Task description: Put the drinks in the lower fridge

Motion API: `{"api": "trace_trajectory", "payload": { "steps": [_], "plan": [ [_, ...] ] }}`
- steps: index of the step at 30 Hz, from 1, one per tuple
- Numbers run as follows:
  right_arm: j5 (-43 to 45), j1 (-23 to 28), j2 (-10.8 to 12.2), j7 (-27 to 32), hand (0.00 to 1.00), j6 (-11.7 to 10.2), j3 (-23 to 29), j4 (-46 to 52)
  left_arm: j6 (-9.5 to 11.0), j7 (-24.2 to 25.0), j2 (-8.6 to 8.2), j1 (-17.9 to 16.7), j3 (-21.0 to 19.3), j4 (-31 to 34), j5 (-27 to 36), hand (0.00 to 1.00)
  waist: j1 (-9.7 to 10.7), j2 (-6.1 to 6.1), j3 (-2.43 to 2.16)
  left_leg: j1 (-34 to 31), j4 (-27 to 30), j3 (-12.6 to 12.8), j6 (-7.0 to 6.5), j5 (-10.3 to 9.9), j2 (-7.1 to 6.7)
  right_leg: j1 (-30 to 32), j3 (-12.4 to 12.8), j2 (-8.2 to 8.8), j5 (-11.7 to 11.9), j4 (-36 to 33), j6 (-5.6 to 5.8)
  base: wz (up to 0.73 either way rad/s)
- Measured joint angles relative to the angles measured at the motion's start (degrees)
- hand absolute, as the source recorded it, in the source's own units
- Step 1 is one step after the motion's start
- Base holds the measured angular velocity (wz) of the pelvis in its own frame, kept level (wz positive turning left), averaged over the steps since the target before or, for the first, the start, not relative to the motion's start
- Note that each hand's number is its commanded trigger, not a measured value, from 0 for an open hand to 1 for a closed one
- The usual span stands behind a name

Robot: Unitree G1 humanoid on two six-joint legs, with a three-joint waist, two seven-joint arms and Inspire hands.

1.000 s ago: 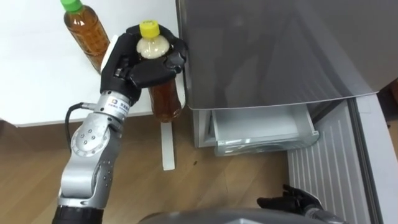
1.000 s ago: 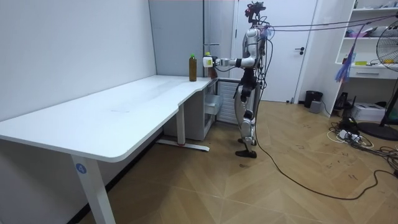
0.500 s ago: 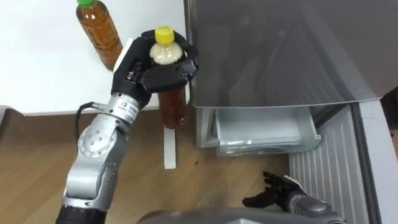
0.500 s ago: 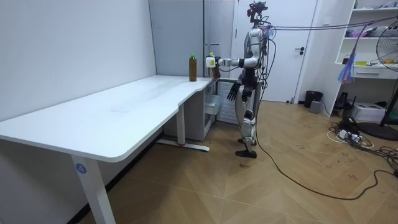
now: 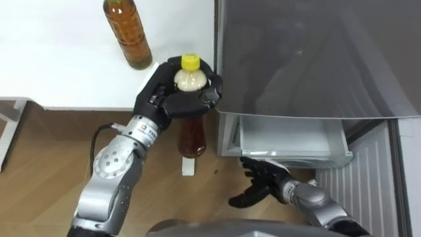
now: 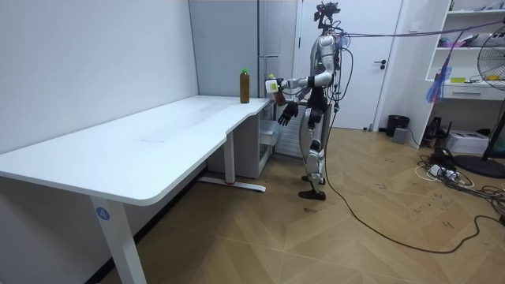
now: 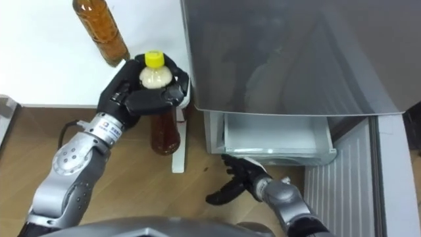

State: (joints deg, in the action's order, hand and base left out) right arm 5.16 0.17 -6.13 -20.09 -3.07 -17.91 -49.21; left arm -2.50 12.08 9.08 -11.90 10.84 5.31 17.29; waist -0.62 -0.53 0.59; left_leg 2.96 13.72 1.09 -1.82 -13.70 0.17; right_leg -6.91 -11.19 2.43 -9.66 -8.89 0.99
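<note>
Robot stands at the far end of the long white bench (image 5: 59, 66), beside the tall grey fridge (image 5: 316, 59).

Left robot hand (image 5: 161, 99) is clamped round the shoulder of a clear plastic bottle of amber tea with a yellow cap (image 5: 191, 135). Bottle upright and off the bench, hanging over the wood floor in the gap between bench edge and fridge.

Second amber tea bottle (image 5: 128, 36) stands on the bench near its edge, untouched.

Lower fridge drawer (image 5: 289, 135), pale inside, stands pulled out beneath the grey upper front. Right robot hand (image 5: 260, 181) is low, just before the drawer's front edge, fingers spread wide, holding nothing.

Step in hand, by my reading: carrying the first drink across to the drawer.

Next move calls for lowering the bottle, bringing it rightward under the overhanging grey front, and setting it inside before the fingers let go. Bottle is tall and gripped near the top, so it may swing or tip on landing. Drawer depth is hard to judge; it might need laying flat. The second bottle waits for afterwards.
</note>
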Motion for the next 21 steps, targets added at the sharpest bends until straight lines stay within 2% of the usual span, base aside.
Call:
{"api": "trace_trajectory", "payload": {
  "steps": [4,8,17,21],
  "plan": [
    [4.5,0.1,-0.1,-1.4,0.00,0.0,-1.2,3.0,0.2,0.2,0.08,0.0,0.1,-0.2,0.0,1.00,0.1,-0.43,0.24,-0.2,0.1,0.0,0.00,0.0,-0.04,0.1,0.0,0.05,0.0,0.0,0.00,0.00],
    [5.4,0.1,-0.4,-2.4,0.00,0.0,-1.7,6.4,0.5,1.0,0.61,0.0,0.2,-0.2,0.0,1.00,0.0,-0.67,0.39,-0.3,0.0,0.2,-0.01,0.0,-0.04,0.2,0.2,0.07,0.0,0.0,0.00,0.00],
    [8.9,1.4,-0.9,-2.7,0.00,-0.1,-3.0,14.7,0.9,2.5,0.78,0.0,0.7,-0.2,0.0,1.00,-0.2,-0.99,0.45,0.1,0.0,0.5,-0.02,0.0,-0.04,0.3,0.9,0.09,0.0,0.0,0.00,0.00],
    [8.9,1.5,-1.3,-4.6,0.00,0.0,-3.3,17.7,1.1,5.1,0.83,0.0,1.2,-0.2,0.0,1.00,-0.5,-0.98,0.46,-0.4,0.1,0.3,-0.02,0.0,-0.10,0.4,1.1,0.13,0.0,0.0,0.00,-0.01]
  ]
}}
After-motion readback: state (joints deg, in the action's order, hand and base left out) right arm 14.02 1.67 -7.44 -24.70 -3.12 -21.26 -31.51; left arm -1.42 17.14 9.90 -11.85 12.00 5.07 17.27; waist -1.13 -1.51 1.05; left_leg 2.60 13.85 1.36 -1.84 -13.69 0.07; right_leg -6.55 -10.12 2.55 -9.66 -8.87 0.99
